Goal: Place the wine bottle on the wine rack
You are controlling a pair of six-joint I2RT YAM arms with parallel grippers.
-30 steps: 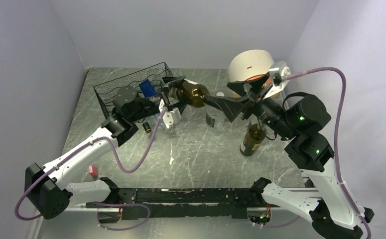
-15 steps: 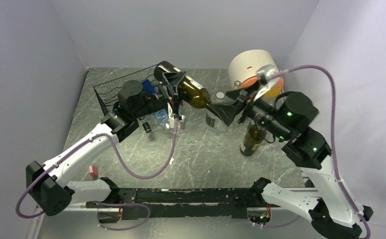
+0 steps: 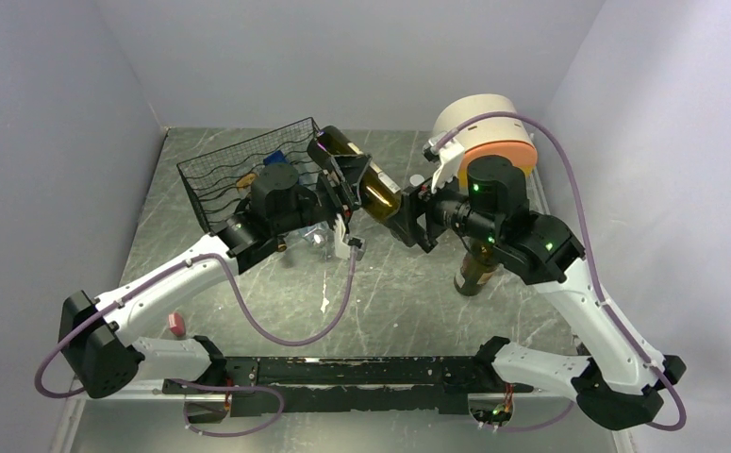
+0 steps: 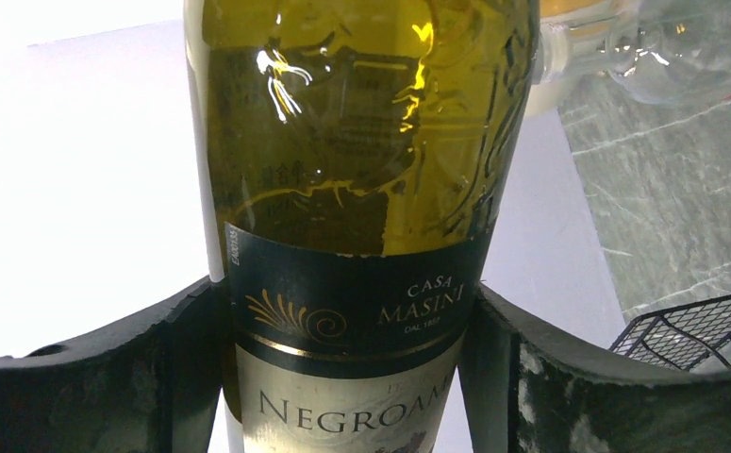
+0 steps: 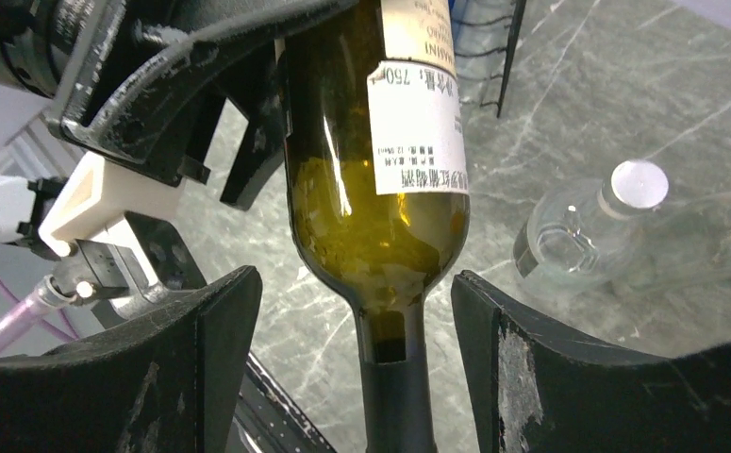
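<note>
The wine bottle [image 3: 366,184] is dark green glass with a cream and black label. It hangs tilted in the air, base toward the black wire wine rack [image 3: 224,179] and neck toward the right arm. My left gripper [image 3: 344,181] is shut on its labelled body; in the left wrist view [image 4: 347,321] both fingers [image 4: 187,377] press the label [image 4: 342,406]. My right gripper [image 3: 416,222] is open around the neck. In the right wrist view [image 5: 354,311] the neck [image 5: 394,396] stands between the fingers [image 5: 503,368] with a gap on each side.
A second brown bottle [image 3: 479,264] stands under the right arm. A clear glass bottle [image 5: 578,236] stands on the table below the neck. The cream-and-orange drum box [image 3: 484,132] is at the back right. A pink object [image 3: 176,325] lies front left. A blue item [image 3: 276,162] is in the rack.
My left gripper still holds the bottle's body. The right wrist has swung round, and its jaws now stand apart from the neck. The bottle's base has risen beside the rack.
</note>
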